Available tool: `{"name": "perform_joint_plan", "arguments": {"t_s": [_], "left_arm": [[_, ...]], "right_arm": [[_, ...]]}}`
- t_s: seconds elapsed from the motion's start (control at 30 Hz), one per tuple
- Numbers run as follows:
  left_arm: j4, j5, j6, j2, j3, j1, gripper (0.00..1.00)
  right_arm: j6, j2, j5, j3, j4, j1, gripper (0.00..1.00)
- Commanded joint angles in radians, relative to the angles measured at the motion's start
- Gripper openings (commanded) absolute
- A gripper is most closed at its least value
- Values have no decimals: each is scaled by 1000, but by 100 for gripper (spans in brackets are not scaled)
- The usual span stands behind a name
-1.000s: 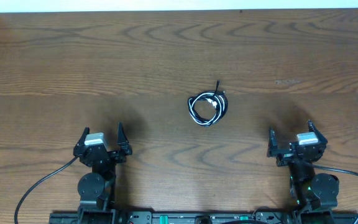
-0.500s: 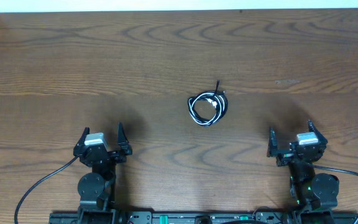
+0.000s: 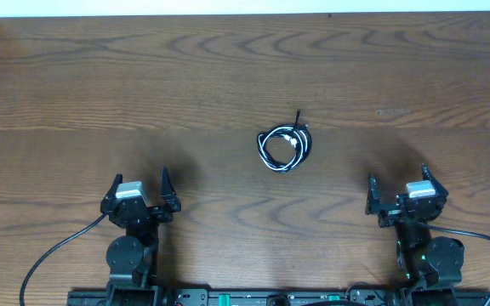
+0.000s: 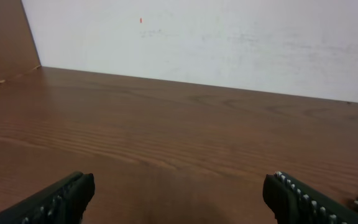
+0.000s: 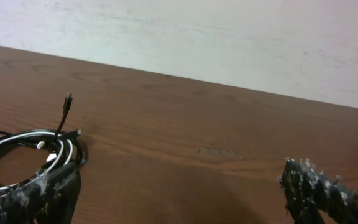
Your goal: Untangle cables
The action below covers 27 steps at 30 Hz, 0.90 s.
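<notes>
The cables [image 3: 284, 146], one black and one white, lie wound together in one small coil near the middle of the wooden table [image 3: 228, 76]. A black plug end sticks up from the coil toward the far side. The right wrist view has the same cables [image 5: 33, 152] at its left edge, partly behind the left finger. My left gripper [image 3: 139, 189] rests open near the front left, far from the coil. My right gripper [image 3: 398, 187] is open at the front right, with nothing between its fingers. Only bare wood lies between the fingers of my left gripper [image 4: 179, 193].
A pale wall [image 4: 216, 43] runs along the table's far edge. A brown side panel [image 4: 5, 43] stands at the far left corner. Thick black arm wires [image 3: 54, 255] loop beside each arm base at the front edge.
</notes>
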<state>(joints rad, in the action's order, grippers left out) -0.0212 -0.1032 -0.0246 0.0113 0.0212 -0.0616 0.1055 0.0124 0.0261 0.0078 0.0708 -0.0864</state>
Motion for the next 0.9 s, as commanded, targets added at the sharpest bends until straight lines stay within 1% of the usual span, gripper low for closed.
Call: {"name": "perform_joint_plan", "arguments": {"t_s": [0.0, 0.1, 0.27, 0.43, 0.7, 0.87], "left_arm": [[-43, 17, 10, -1, -17, -3, 92], [-43, 17, 9, -1, -17, -3, 92], [-49, 17, 9, 1, -12, -3, 92], [-61, 17, 10, 53, 27, -3, 92], [-61, 20, 10, 260, 159, -3, 92], [-81, 79, 13, 401, 281, -3, 92]], "right_arm": [[-16, -6, 4, -2, 2, -7, 99], [-19, -6, 11, -2, 1, -7, 99], [-87, -6, 40, -2, 0, -7, 99], [-100, -6, 87, -1, -4, -7, 99], [-109, 14, 114, 38, 1, -7, 99], [-109, 98, 149, 92, 2, -6, 99]]}}
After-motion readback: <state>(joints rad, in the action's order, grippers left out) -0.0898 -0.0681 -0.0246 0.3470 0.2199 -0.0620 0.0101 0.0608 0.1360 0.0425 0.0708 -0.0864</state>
